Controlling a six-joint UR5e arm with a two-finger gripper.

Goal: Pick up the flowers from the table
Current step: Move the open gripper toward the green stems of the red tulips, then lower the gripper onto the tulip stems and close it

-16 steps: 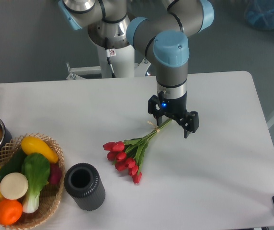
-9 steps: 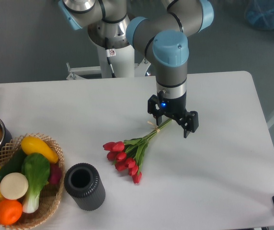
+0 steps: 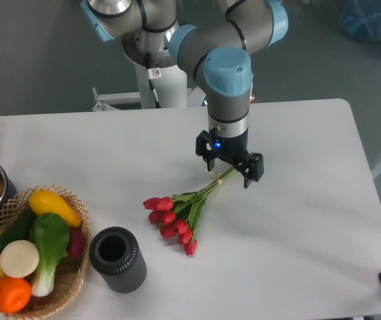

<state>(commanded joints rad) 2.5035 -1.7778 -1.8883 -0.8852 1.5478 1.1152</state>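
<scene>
Open pincer poised over the stem end of the flowers

The pincer (image 3: 229, 170) hangs with its fingers apart, straddling the thin tied stems of the flowers (image 3: 180, 212), which lie flat on the table (image 3: 310, 213), their red buds trailing away below and to its left. The stems are slim and low, so a close made too high could miss them, and a grip this far from the buds may let the bunch droop or swing.
</scene>
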